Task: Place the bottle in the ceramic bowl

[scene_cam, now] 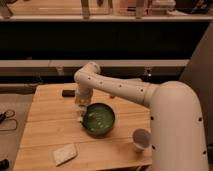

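Our gripper (pixel 80 111) beside the green bowl (pixel 98 120)

We hold the bottle (pixel 80 116) clamped just off the bowl's left rim, above the wooden table (pixel 45 125).

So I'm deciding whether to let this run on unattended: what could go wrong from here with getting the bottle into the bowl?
1. The end effector carries the bottle at the left rim of the ceramic bowl, not over its middle; released here, it could strike the rim and fall onto the table.
2. The bottle hangs low beside the rim, so a sideways move might knock or shove the bowl.
3. The glazed bowl looks slick; a dropped bottle may bounce out.
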`<state>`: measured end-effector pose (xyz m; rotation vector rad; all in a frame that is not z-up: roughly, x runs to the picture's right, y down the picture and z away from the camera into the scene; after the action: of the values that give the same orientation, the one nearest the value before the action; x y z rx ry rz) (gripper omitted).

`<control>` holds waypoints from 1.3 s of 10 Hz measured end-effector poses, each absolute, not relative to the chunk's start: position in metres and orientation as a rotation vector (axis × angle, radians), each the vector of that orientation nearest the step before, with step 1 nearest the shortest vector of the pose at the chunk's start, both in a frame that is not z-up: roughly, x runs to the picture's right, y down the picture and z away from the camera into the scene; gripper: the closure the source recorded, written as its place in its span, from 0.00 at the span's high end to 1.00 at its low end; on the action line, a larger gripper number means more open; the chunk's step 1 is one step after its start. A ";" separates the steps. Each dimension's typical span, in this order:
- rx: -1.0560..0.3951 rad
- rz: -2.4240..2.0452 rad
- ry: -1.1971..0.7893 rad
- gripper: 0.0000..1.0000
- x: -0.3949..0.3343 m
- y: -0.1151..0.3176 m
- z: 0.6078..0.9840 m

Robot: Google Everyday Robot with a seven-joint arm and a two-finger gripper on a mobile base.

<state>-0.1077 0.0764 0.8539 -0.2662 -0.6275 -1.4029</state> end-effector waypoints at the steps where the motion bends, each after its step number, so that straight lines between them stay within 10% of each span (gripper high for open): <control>1: -0.266 -1.394 -0.627 0.00 -0.088 0.081 0.852; 7: -0.269 -1.378 -0.628 0.02 -0.067 0.092 0.850; 13: -0.277 -1.393 -0.626 0.58 -0.054 0.091 0.843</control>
<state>-0.0539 0.0910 0.8433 -0.2775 -0.6257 -1.3926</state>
